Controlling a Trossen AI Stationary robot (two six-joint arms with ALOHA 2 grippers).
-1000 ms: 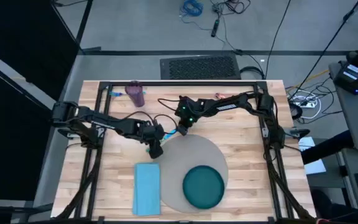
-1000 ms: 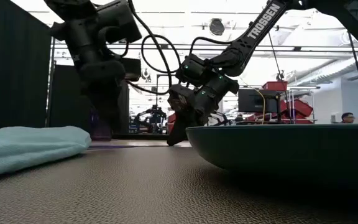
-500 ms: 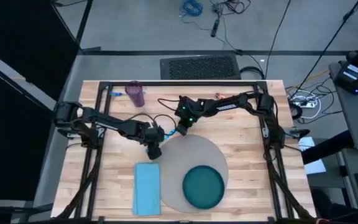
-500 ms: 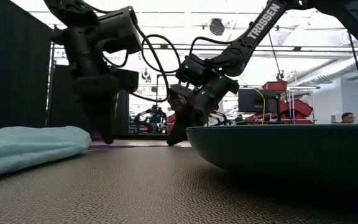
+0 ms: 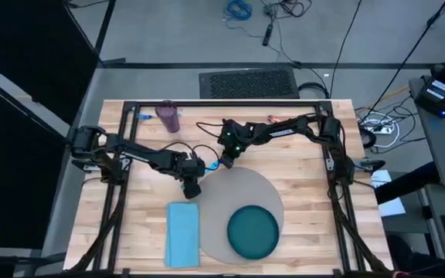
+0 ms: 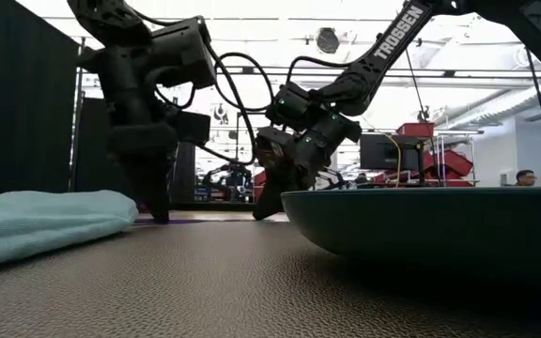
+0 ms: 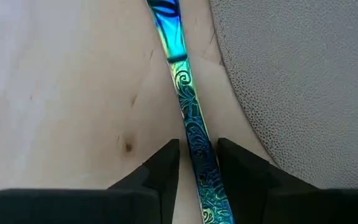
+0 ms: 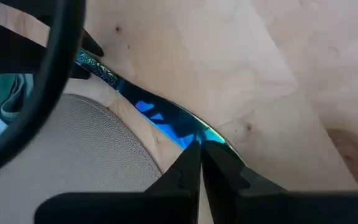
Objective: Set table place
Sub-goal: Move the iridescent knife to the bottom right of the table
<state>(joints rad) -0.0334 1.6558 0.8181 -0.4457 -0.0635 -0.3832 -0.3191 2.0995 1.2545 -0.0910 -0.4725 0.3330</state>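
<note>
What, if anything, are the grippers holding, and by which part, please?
An iridescent blue utensil: the left gripper straddles its patterned handle, and the right gripper is closed above the opposite, plain end, not gripping it.

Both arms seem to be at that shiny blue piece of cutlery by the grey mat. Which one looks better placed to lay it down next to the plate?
Probably the left. The left gripper clasps the cutlery's patterned handle and sits behind the napkin, at the placemat's edge. The right gripper is only closed above the blade, not gripping it.

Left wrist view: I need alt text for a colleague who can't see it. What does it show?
The left pincer has its two dark fingers either side of the ornate handle of an iridescent blue utensil, which lies on the table beside the grey placemat's curved edge.
</note>
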